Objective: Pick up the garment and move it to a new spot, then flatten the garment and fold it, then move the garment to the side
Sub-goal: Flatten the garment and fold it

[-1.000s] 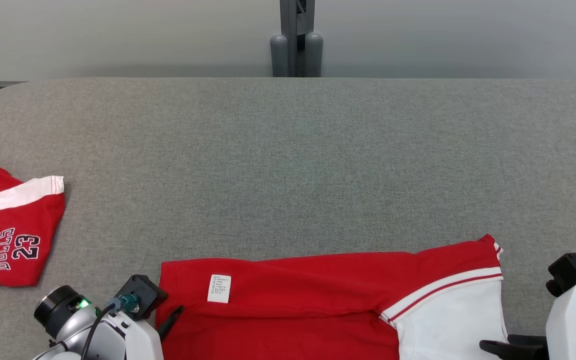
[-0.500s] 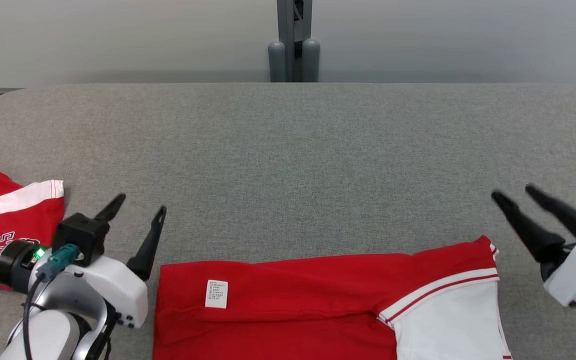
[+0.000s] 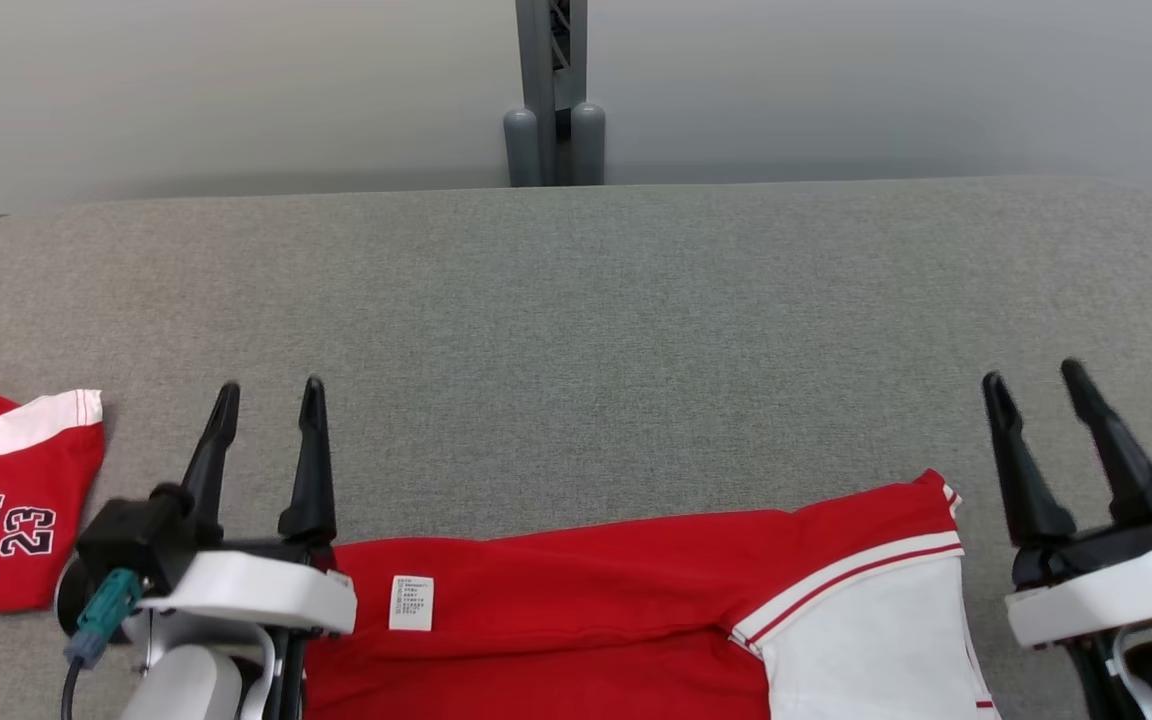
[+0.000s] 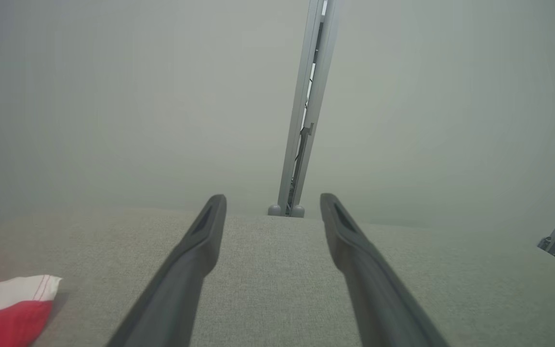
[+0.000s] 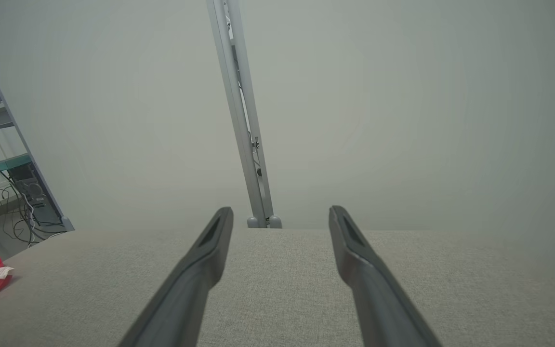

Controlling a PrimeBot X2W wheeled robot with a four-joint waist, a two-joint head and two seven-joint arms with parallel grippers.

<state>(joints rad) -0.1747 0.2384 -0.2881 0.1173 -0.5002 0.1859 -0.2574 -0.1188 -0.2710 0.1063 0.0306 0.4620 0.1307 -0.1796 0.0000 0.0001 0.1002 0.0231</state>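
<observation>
Head view: garment (image 3: pixel 586 600), red with a white panel at its right end, flat on the grey tabletop (image 3: pixel 576 330) at the near edge, long axis running left to right. Left gripper (image 3: pixel 270 388): fingers apart, empty, pointing away over bare tabletop; its body overlaps the garment's left corner, beside the white label (image 3: pixel 410 603). Right gripper (image 3: pixel 1031 374): fingers apart, empty, just beside the white end, not touching. The garment lies between the two, behind the fingertips, with the left arm nearer. Red shorts (image 3: pixel 6 500), marked BULLS 23, well apart at far left.

Left wrist view: fingers (image 4: pixel 195 260) spread, nothing between them; grey post (image 4: pixel 304 120) ahead; shorts' hem at lower left.

Right wrist view: fingers (image 5: pixel 203 265) spread, nothing between them; shorts at far left.

Judgement: either arm must draw back and down to reach an edge.
</observation>
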